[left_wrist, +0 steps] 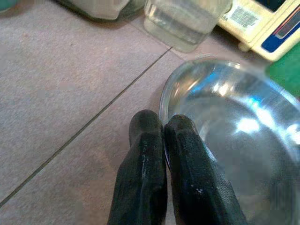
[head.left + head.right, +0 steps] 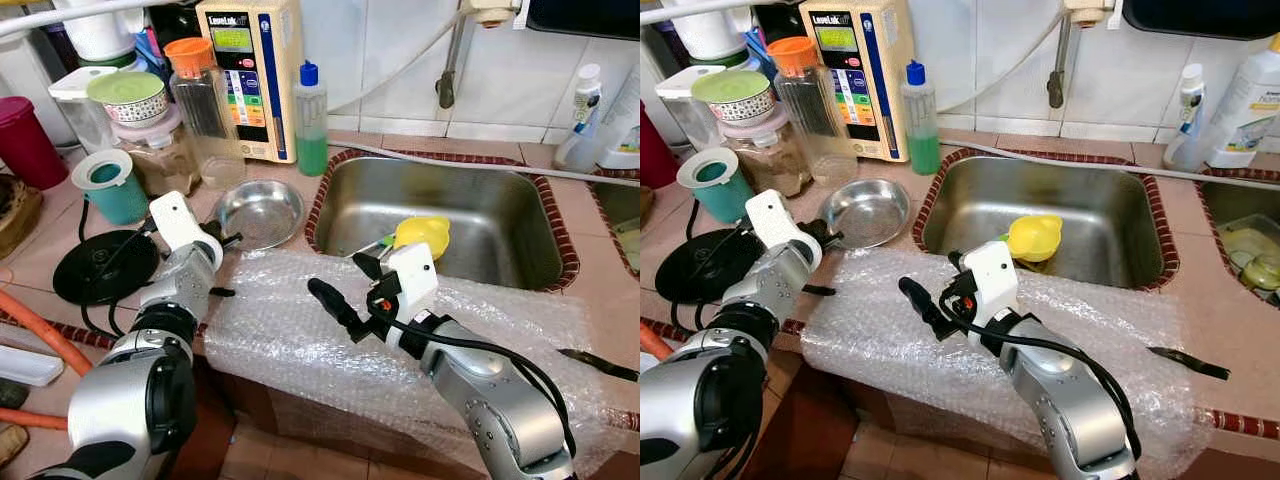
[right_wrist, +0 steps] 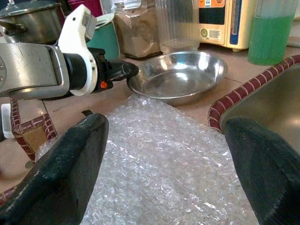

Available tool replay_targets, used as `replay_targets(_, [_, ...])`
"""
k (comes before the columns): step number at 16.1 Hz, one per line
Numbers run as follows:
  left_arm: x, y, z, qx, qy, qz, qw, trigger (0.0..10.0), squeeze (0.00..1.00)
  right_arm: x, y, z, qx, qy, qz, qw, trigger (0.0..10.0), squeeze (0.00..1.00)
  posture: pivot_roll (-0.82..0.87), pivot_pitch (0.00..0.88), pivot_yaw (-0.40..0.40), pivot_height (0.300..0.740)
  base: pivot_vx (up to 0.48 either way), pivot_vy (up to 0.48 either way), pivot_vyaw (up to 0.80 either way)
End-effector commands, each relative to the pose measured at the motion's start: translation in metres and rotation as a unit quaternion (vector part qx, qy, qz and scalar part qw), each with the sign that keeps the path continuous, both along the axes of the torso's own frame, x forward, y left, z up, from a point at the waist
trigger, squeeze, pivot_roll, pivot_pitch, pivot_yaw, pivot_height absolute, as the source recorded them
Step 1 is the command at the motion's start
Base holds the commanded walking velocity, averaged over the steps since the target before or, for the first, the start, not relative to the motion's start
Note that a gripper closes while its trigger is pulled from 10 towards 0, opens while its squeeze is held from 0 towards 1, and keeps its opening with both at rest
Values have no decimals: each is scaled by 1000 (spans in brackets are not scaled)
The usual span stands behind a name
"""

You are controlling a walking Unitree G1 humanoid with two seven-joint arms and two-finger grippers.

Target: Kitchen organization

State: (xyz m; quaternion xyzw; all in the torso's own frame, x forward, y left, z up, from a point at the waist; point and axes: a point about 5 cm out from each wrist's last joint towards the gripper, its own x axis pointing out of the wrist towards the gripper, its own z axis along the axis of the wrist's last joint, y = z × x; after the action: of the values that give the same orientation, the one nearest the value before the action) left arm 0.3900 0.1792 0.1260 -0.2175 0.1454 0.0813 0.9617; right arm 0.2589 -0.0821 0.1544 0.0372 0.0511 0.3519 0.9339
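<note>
A shallow steel bowl sits on the tiled counter just left of the sink. My left gripper reaches its near-left rim, and in the left wrist view its fingers are pinched shut on the edge of the bowl. The bowl rests flat on the counter. My right gripper hovers open over a sheet of bubble wrap at the counter's front edge. Nothing is between its fingers, which point toward the bowl.
The steel sink holds a yellow object. Behind the bowl stand a green soap bottle, a clear jar with an orange lid and a cream appliance. A teal cup and a black disc lie left. A black blade lies right.
</note>
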Motion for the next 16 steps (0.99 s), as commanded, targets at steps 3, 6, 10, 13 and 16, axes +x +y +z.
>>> replay_targets(3, [0, 2, 2, -4, -22, 8, 1000, 0, 0, 5, -2, 1, -2, 2, -6, 1000, 10000, 0, 1, 0, 79, 740, 0, 0, 0])
replay_targets(6, [2, 0, 12, 16, -68, -7, 998, 0, 0, 9, -4, 1, 0, 1, -18, 1000, 10000, 0, 4, 0, 79, 740, 0, 0, 0])
replay_targets(10, [1, -20, 27, -17, -160, -53, 985, 0, 0, 22, -11, 2, 32, 16, -68, 997, 10000, 0, 18, 0, 62, 740, 0, 0, 0])
replay_targets(13, [-1, -29, 34, -22, -207, -86, 974, 0, 0, 35, -21, 4, 75, 39, -118, 989, 10000, 0, 24, 0, 59, 740, 0, 0, 0])
replay_targets(16, [-2, -30, 35, -12, -212, -89, 973, 0, 0, 42, -33, 1, 103, 59, -161, 980, 10000, 0, 26, 0, 59, 740, 0, 0, 0])
